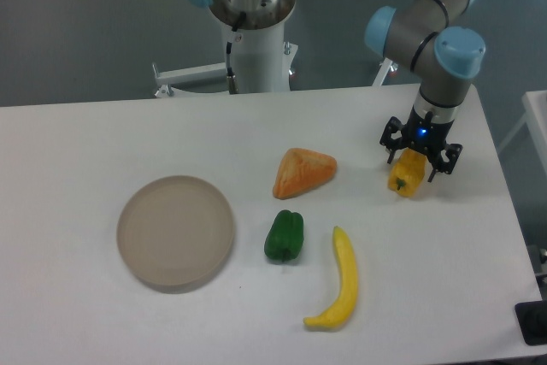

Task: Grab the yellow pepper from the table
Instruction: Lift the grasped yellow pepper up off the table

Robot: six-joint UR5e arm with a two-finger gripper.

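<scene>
The yellow pepper (405, 179) lies on the white table (102, 143) at the right, lobed and yellow-orange. My gripper (418, 160) hangs directly over its upper end and points down. It is open, with one dark finger on each side of the pepper's top. The gripper body hides the pepper's far end. I cannot tell whether the fingers touch the pepper.
An orange wedge-shaped item (302, 171) lies left of the pepper. A green pepper (284, 235) and a banana (338, 281) sit nearer the front. A round tan plate (175, 230) is at the left. The table's right edge runs close beside the gripper.
</scene>
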